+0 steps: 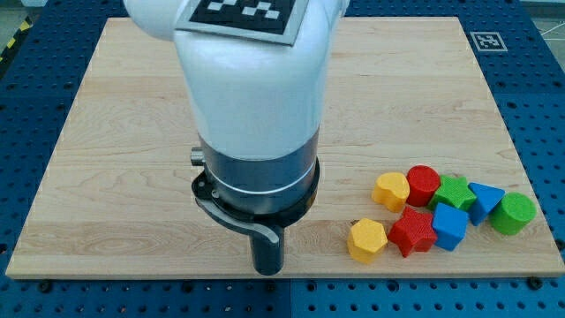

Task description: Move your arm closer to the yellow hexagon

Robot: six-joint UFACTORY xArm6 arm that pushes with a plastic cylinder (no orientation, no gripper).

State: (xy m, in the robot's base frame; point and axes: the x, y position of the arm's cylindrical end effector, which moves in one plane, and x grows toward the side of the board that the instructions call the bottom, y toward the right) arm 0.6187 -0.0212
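Observation:
The yellow hexagon (367, 239) lies near the view's bottom edge of the wooden board (115, 141), right of centre. My tip (267, 270) is at the end of the dark rod under the white arm, low in the view, about a hundred pixels to the left of the hexagon and apart from it. A red star-shaped block (412, 231) touches the hexagon's right side.
A cluster sits at the view's lower right: a yellow rounded block (391, 190), a red cylinder (423, 184), a green block (455, 192), a blue cube (449, 227), a blue triangle (484, 200) and a green cylinder (513, 213). The arm's white body (252, 88) hides the board's middle.

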